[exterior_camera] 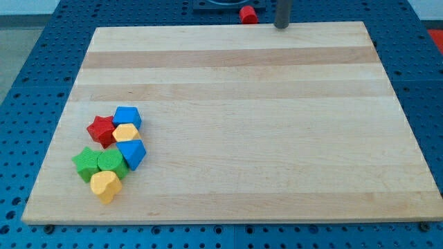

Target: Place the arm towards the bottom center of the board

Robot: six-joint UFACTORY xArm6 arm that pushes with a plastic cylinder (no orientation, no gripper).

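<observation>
Camera view: my tip point(282, 26), the stiff dark rod's end, sits at the top edge of the pale wooden board point(277, 138), right of centre, beside a small red block point(248, 14). It has no jaws to open or close. The bottom centre lies well away, and the coloured block cluster point(111, 152) sits lower left.

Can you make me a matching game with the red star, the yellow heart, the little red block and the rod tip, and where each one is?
Things:
1. red star
2. yellow heart
3. red block
4. my tip

Places:
A. lowest in the cluster
B. at the board's top edge, right of the lone block
C. off the board, past its top edge
D. cluster's left side, beside the blue block

Pairs: 1-D, 2-A, 3-C, 4-B
</observation>
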